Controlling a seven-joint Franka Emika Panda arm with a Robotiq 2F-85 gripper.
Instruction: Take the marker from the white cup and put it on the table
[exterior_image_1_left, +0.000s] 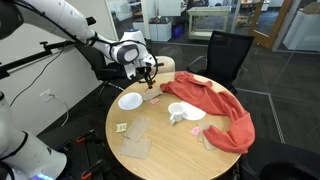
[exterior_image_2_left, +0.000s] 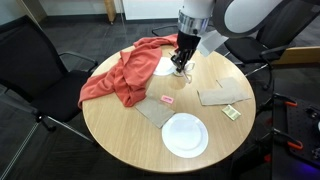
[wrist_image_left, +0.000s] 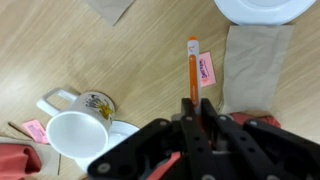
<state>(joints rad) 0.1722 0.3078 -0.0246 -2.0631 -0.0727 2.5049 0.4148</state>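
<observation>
In the wrist view my gripper (wrist_image_left: 193, 105) is shut on the marker (wrist_image_left: 193, 70), a slim orange stick that points away from the jaws over bare wood. The white cup (wrist_image_left: 78, 128), a mug with a side handle and a printed side, stands empty to the left of the marker, apart from it. The cup also shows in an exterior view (exterior_image_1_left: 177, 114) near the red cloth. In both exterior views the gripper (exterior_image_1_left: 149, 78) (exterior_image_2_left: 180, 62) hangs above the round light-wood table (exterior_image_1_left: 170, 150) (exterior_image_2_left: 120, 130).
A flat white plate (exterior_image_1_left: 130, 100) (exterior_image_2_left: 185, 135) (wrist_image_left: 265, 8), a brown napkin (wrist_image_left: 250, 65) (exterior_image_2_left: 222, 96), a pink slip (wrist_image_left: 205, 70) and a shallow white dish (wrist_image_left: 125, 130) lie around. A red cloth (exterior_image_1_left: 215, 105) (exterior_image_2_left: 120, 75) covers one side. Black chairs (exterior_image_1_left: 225, 55) stand around.
</observation>
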